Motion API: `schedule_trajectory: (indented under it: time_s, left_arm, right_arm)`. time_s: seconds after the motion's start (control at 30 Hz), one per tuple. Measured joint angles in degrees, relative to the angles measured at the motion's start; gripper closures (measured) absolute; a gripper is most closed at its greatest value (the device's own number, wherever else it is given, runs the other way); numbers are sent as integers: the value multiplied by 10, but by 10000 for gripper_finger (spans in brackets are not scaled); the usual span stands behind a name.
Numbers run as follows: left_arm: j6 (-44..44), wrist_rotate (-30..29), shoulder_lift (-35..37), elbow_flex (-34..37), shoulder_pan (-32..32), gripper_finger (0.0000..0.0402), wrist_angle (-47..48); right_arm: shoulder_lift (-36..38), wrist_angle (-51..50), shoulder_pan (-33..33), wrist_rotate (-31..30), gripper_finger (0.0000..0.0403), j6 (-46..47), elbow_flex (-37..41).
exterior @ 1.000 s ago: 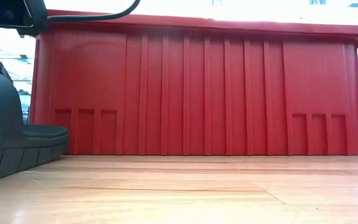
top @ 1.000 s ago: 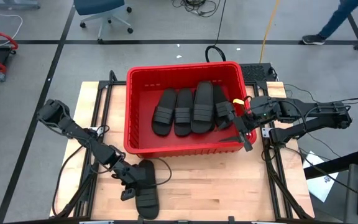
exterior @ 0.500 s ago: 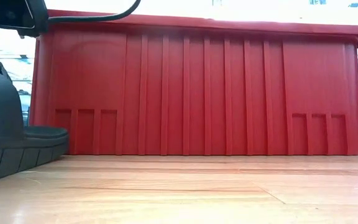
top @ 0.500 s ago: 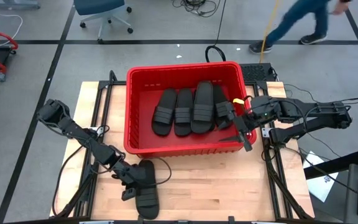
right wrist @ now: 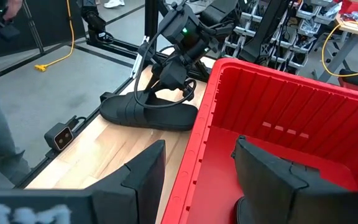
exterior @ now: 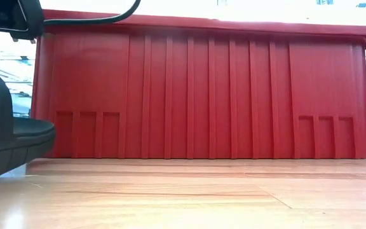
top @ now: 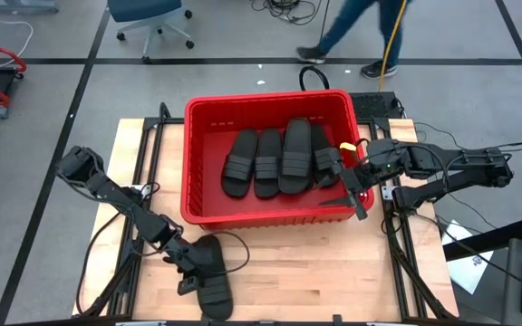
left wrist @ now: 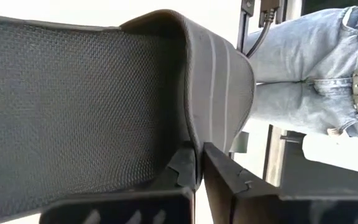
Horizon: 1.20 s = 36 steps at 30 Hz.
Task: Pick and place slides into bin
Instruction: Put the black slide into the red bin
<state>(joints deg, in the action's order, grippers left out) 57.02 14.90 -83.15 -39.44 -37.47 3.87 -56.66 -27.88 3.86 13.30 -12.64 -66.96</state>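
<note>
The red bin [top: 208, 213] stands at the middle of the table with several black slides [top: 270, 161] lying side by side inside. One more slide [top: 210, 281] lies on the table's wood in front of the bin's left corner and also shows in the low view [exterior: 5, 143]. My left gripper [top: 187, 264] is shut on that slide's strap. My right gripper [top: 347, 188] hangs open at the bin's near right corner. In the right wrist view [right wrist: 197, 171] one finger stands over the inside and one outside the rim [right wrist: 197, 137], touching nothing. My left gripper pinches the edge of the slide's ribbed strap [left wrist: 199, 144] between its two fingers, one finger [left wrist: 182, 168] under the strap on the footbed side, the other [left wrist: 225, 177] on its outer face. It comes slanting down from the table's left. The slide lies low on the table.
The bin's tall near wall [exterior: 202, 95] rises right behind the held slide. A person [top: 352, 27] walks across the floor beyond the table, and legs in jeans [left wrist: 309, 68] show in the left wrist view. An office chair [top: 152, 18] stands at the far left.
My left gripper has shut on the slide's strap without leaving its place. The slide has shifted slightly on the table. My right arm has kept still. The person behind the table has walked toward the left.
</note>
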Motion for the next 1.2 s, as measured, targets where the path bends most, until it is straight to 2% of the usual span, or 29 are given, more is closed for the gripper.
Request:
schedule_trajectory:
  time_s: [0.47, 0.9, 1.2]
  left_arm:
    - [29, 10, 4, -5, -2, 399, -78]
    - [43, 1, 60, -5, -17, 401, -86]
    - [102, 0, 104, -5, -44, 401, -112]
  right_arm:
    - [0, 2, 0, 0, 222, 0, 0]
    - [0, 2, 0, 0, 222, 0, 0]
    - [0, 2, 0, 0, 222, 0, 0]
